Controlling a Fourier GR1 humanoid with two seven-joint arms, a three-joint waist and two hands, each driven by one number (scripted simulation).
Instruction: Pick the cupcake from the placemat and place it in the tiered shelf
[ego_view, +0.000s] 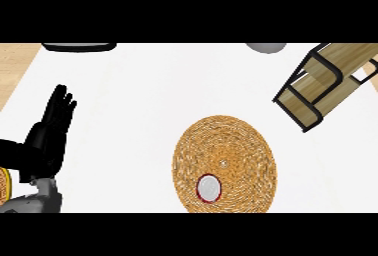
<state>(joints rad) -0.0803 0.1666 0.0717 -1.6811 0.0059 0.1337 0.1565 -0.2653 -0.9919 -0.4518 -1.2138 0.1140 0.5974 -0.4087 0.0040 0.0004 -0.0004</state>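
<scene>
White surface (133, 100) fills the view, with pale wood showing past its left edge. Left of the woven placemat (225, 164), the left hand (46, 137) rests with its fingers (62, 102) straight and together, pointing up, holding nothing. On the placemat's lower part, near its front rim, sits the cupcake (209, 187), seen from above as a white top in a dark red wrapper. Up and right of the placemat stands the wooden tiered shelf (325, 82) with black framing, tilted in view.
</scene>
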